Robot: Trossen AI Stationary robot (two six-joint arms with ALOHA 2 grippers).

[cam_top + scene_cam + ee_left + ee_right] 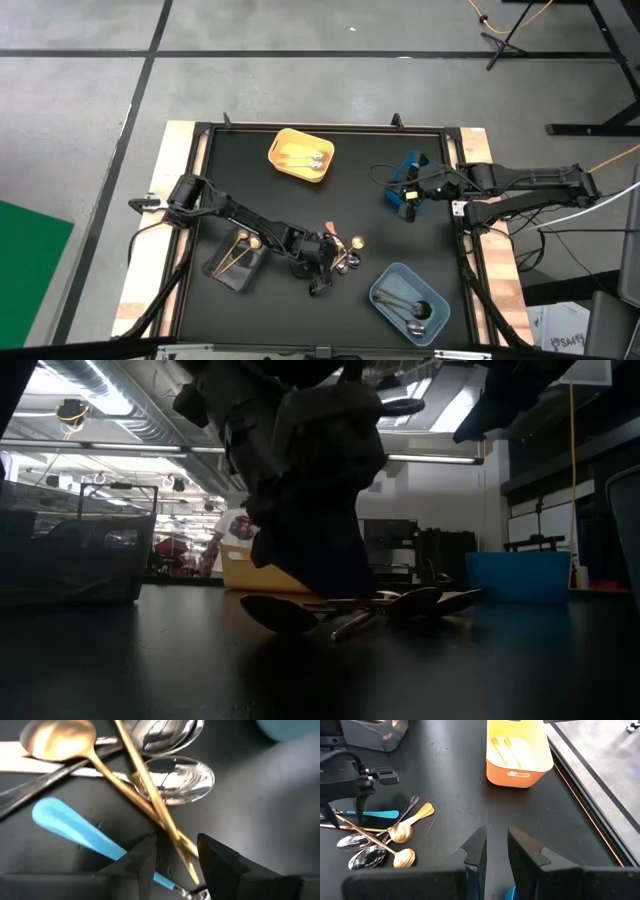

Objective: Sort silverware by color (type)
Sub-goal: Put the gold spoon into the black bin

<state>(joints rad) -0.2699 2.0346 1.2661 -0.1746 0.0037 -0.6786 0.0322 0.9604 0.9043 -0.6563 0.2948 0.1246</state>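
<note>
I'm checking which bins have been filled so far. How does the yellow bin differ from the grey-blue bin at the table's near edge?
The yellow bin sits at the far side of the table; the grey-blue bin sits at the near side, towards the right arm. The yellow bin holds spoons with light orange handles; the grey-blue bin holds silver spoons. Both are open rectangular bins lying at an angle, each with only a few pieces inside.

spoons (170,782) — glossy silver, gold metal | handle (75,827) — smooth blue plastic | table (450,780) matt black
</note>
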